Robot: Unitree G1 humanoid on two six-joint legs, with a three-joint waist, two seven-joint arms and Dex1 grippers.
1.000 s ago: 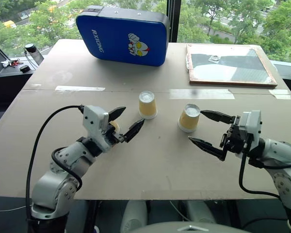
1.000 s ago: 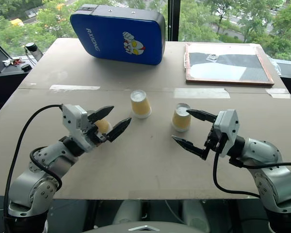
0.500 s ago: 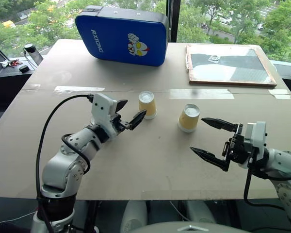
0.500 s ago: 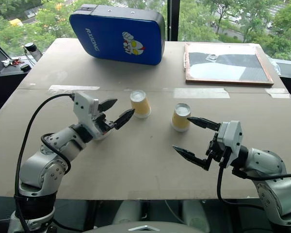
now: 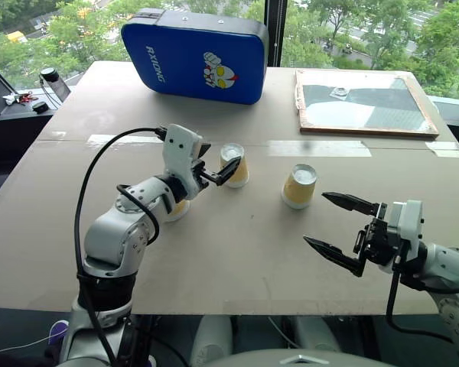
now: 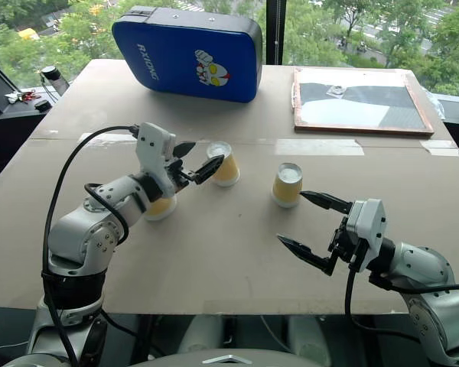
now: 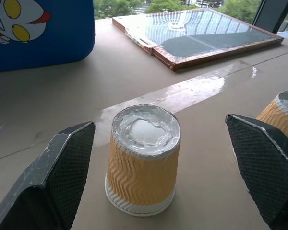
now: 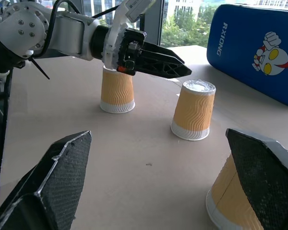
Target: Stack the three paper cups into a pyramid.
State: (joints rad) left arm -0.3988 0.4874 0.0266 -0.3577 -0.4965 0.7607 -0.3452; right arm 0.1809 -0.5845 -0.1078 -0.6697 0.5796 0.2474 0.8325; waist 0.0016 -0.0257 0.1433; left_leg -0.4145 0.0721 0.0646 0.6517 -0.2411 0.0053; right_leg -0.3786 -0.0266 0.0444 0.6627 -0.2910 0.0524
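Three yellow-tan ribbed paper cups stand upside down on the table. The middle cup [image 5: 234, 165] sits just ahead of my left gripper [image 5: 218, 160], which is open, with its black fingers [image 7: 62, 182] reaching either side of the cup [image 7: 144, 160] without touching it. The left cup [image 6: 161, 206] stands partly hidden behind my left forearm. The right cup [image 5: 299, 186] stands apart, a little beyond my right gripper [image 5: 315, 219], which is open and empty near the table's front right.
A blue padded case [image 5: 195, 53] lies at the back centre. A wood-framed board [image 5: 359, 103] lies at the back right. Tape strips [image 5: 317, 147] cross the table behind the cups. Small items [image 5: 50, 80] sit on a side surface at the far left.
My left gripper has reached forward from the left cup to the middle cup, still open. The right gripper has drawn back a little from the right cup toward the front edge.
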